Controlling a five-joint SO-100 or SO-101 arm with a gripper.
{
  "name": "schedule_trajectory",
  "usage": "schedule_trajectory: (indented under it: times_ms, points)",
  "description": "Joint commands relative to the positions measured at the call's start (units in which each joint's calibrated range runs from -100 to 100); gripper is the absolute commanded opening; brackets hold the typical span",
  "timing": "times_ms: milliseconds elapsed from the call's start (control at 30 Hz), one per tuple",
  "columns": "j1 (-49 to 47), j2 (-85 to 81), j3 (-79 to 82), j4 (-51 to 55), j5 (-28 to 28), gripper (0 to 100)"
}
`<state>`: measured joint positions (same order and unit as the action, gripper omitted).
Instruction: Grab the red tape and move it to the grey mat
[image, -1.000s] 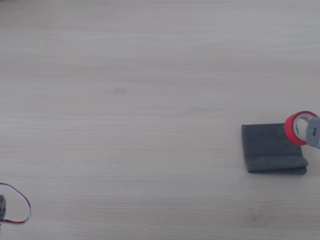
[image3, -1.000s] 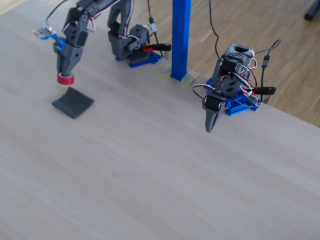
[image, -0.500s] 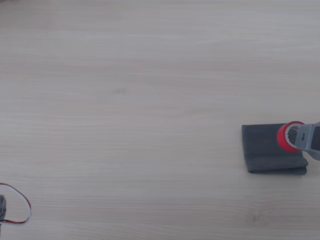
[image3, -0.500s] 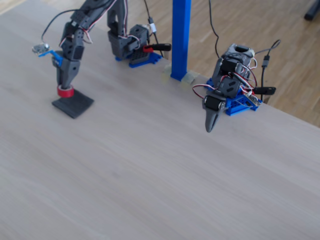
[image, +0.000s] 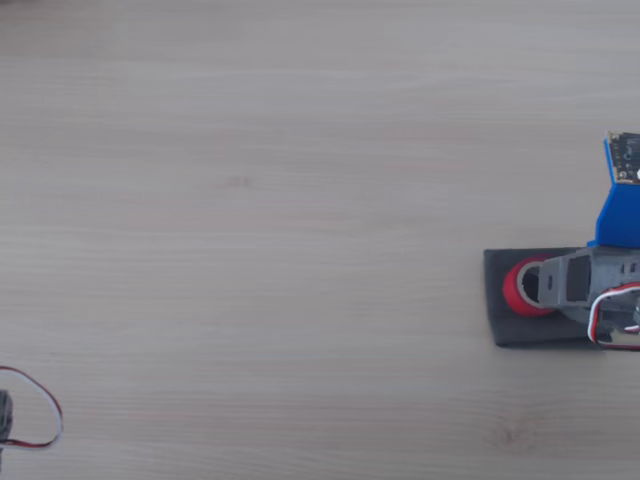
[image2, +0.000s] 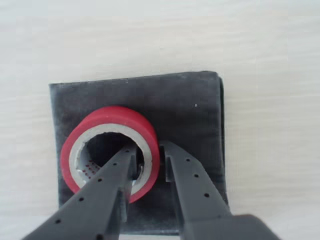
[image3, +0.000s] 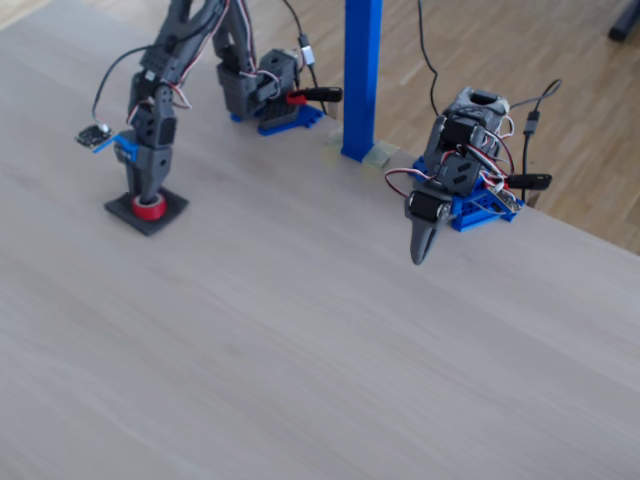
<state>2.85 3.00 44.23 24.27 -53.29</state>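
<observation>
Other view: your gripper (image: 532, 285) has lowered the red tape (image: 519, 288) from above the mat's edge onto the grey mat (image: 500, 320).

Wrist view: jaws still pinch the roll's wall.

Fixed view: tape rests off-centre; only release remains.

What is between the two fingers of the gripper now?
In the wrist view, the wall of the red tape lies between the fingers of the gripper: one inside the ring, one outside. The tape sits over the grey mat.
</observation>
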Motion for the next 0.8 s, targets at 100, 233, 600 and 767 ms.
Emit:
schedule_trajectory:
  times_ms: [100, 233, 600, 767]
  points:
    - [-1.0, -2.1, -2.1, -0.7, 0.1, 14]
    - [-2.1, -5.1, -1.8, -0.6, 0.1, 22]
    - [-4.4, -20.4, 6.0, -0.2, -0.4, 30]
    - [-4.6, -32.6, 11.8, -0.1, 0.0, 30]
